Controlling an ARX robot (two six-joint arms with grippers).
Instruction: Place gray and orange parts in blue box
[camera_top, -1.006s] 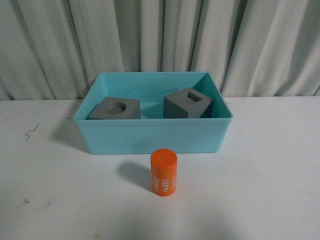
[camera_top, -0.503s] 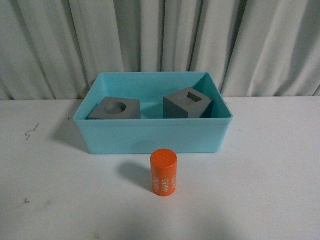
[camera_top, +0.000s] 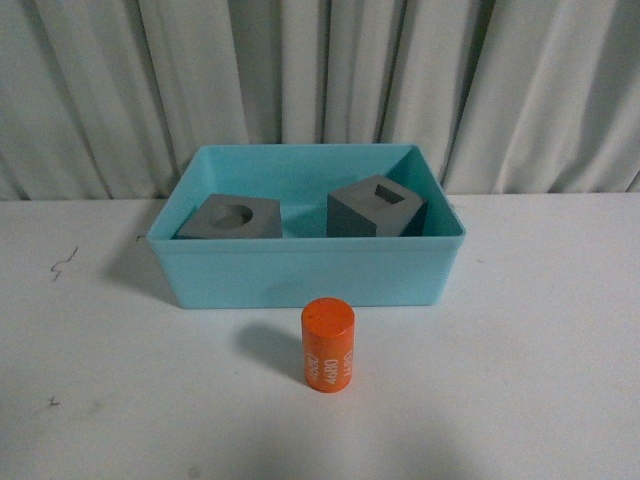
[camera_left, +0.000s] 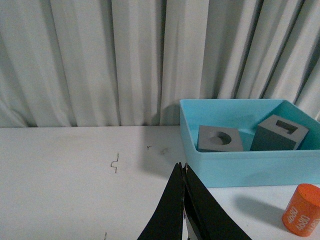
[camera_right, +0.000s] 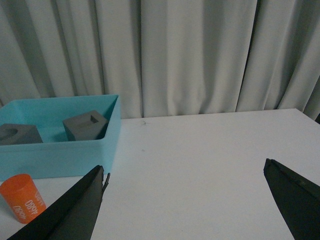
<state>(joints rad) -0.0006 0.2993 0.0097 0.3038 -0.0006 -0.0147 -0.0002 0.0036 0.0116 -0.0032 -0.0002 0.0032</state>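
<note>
Left claw (camera_left: 183, 172): fingers pressed together, gripping nothing, above surface (camera_top: 520, 340). Blue box (camera_top: 305, 275) near far edge of surface, mid-width. Inside box, left half: gray cube with round recess (camera_top: 230, 217). Orange cylinder (camera_top: 328, 345) upright on surface (white digits on side), just before box's near wall, not touching. Inside box, right half: gray cube with square recess (camera_top: 375, 208). Right claw (camera_right: 185, 170): fingers spread wide, empty.
</note>
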